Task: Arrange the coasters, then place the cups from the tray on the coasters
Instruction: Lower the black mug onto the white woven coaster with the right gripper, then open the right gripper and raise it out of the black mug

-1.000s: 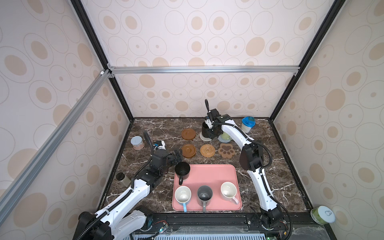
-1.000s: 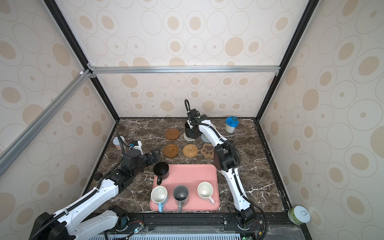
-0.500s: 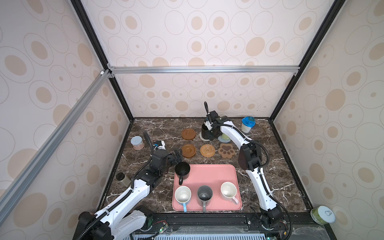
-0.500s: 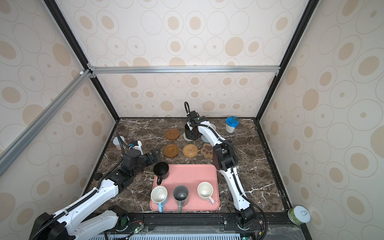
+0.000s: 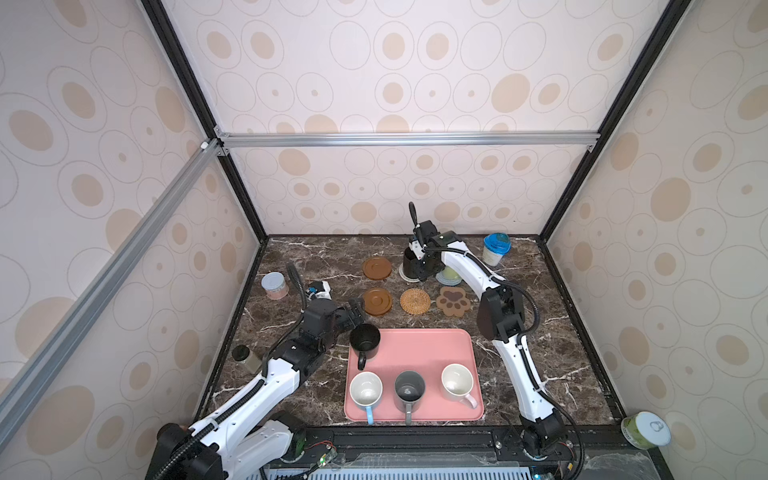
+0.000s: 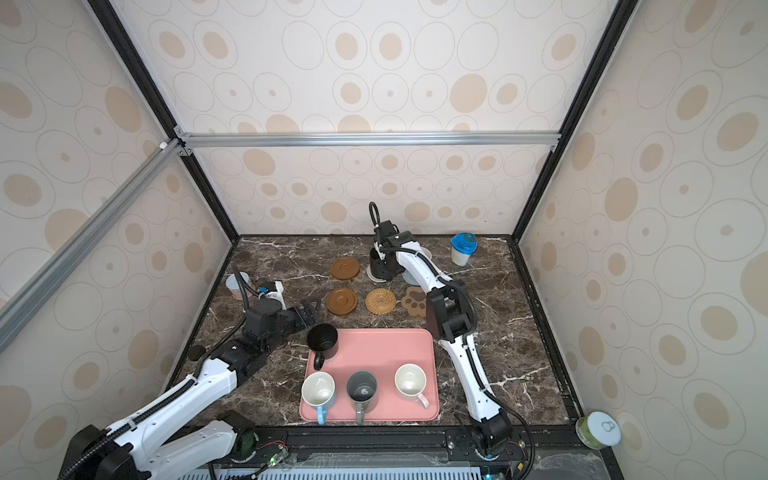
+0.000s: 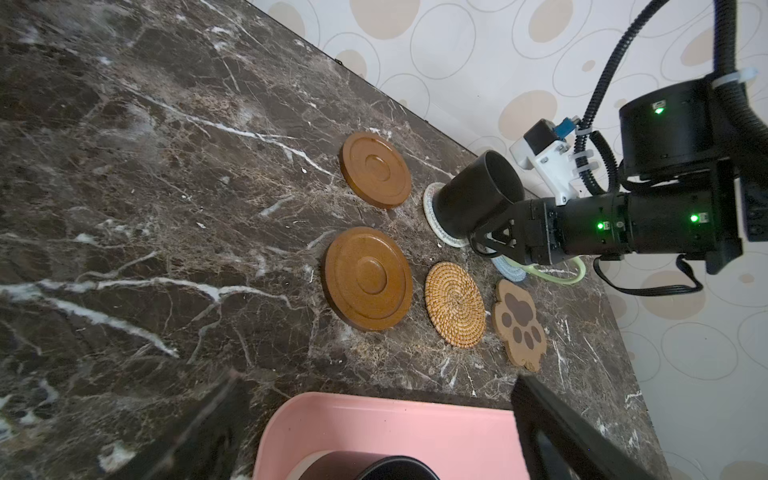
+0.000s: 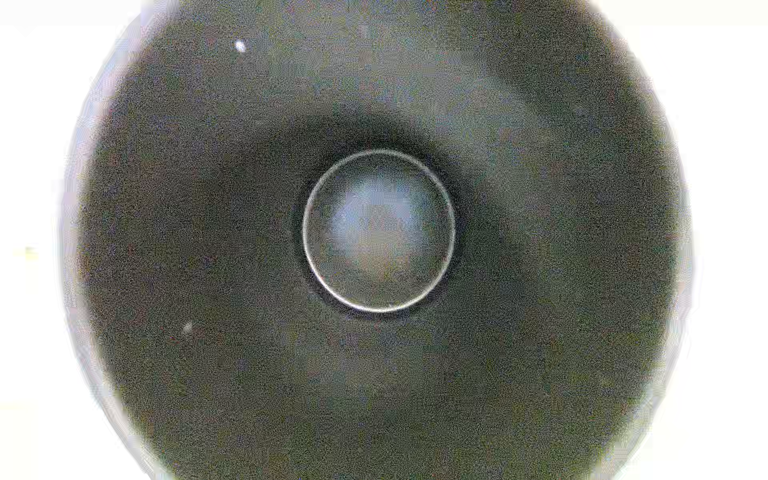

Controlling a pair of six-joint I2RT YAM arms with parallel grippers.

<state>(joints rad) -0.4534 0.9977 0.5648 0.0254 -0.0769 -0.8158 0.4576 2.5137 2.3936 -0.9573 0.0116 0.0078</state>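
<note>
- The left claw (image 5: 354,311) has its two fingers wide apart. It holds nothing.
- Just beside that claw's tips stands a shiny black cup with a handle (image 5: 365,338). It sits in a corner of the big flat pink tray (image 5: 428,353).
- If the left claw comes in crooked, it may bump this cup. Then the cup could tip over the tray's low edge.
- Three more cups wait on the tray, further from the left claw: a light blue cup with a white inside (image 5: 365,392), a dark grey cup (image 5: 409,390) and a pale pink cup (image 5: 457,380).
- Out past the left claw's tips lie four bare mats: a near brown ringed mat (image 5: 377,301), a far brown ringed mat (image 5: 376,268), a round tan rattan mat (image 5: 415,301) and a brown paw-shaped mat (image 5: 454,302).
- The right claw (image 7: 492,237) is right against a second black cup (image 7: 473,195). That cup stands on a round whitish woven mat (image 7: 432,208).
- I cannot tell if the right claw's fingers are clamped on that cup or loose.
- If the right claw lifts away while it is hooked on the cup, it could drag the cup off its mat or knock it over.
- Close on the other side of the right claw sits a light green cup (image 5: 451,274) on a grey-blue woven mat (image 7: 509,270). The arm hides most of it and could bump it when it swings back.
</note>
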